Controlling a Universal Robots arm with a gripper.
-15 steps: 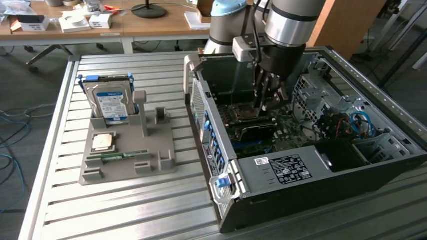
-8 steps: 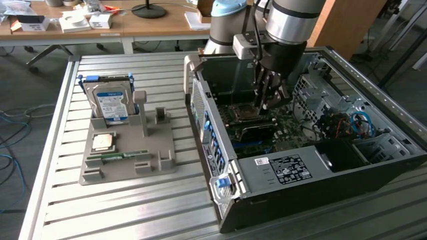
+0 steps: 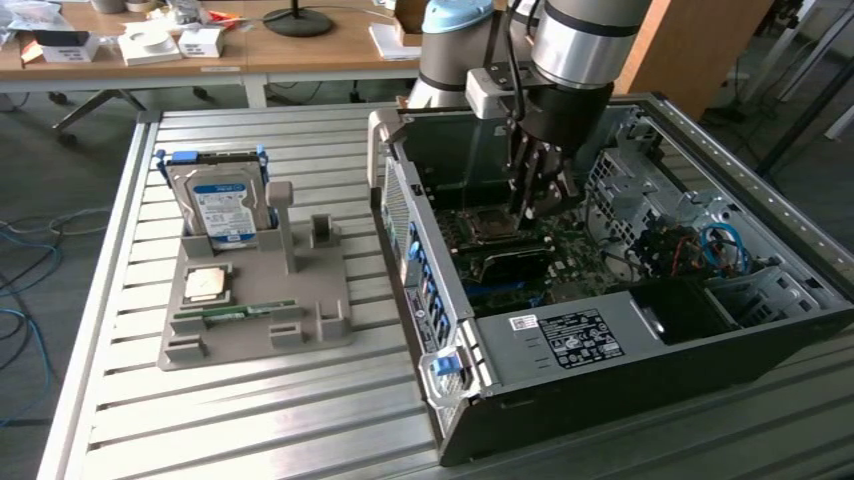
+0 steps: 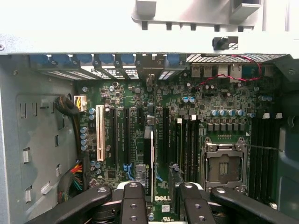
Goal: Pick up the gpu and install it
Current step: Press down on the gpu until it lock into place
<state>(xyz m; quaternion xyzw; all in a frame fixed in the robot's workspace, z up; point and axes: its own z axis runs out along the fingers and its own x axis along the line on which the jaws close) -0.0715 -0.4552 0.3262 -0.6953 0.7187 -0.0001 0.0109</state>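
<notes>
Beside the gpu [image 4: 148, 158] edge-on over the motherboard [image 4: 187, 112], fingers [image 4: 134, 205] narrowly parted.

Slatted metal workbench [image 3: 267, 400]; wooden desk [image 3: 307, 50] behind with clutter, lamp base [image 3: 296, 20]; blue cables [image 3: 27, 270] on grey floor.

The slatted metal bench [image 3: 267, 400] carries a grey fixture tray [image 3: 254, 330] toward the exterior view's left and an open PC case [image 3: 587, 350] beside it.

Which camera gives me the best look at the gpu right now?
The wrist view: the gpu stands edge-on over the motherboard slots, above the gripper. In the exterior view it is also in plain sight, below the gripper.
</notes>
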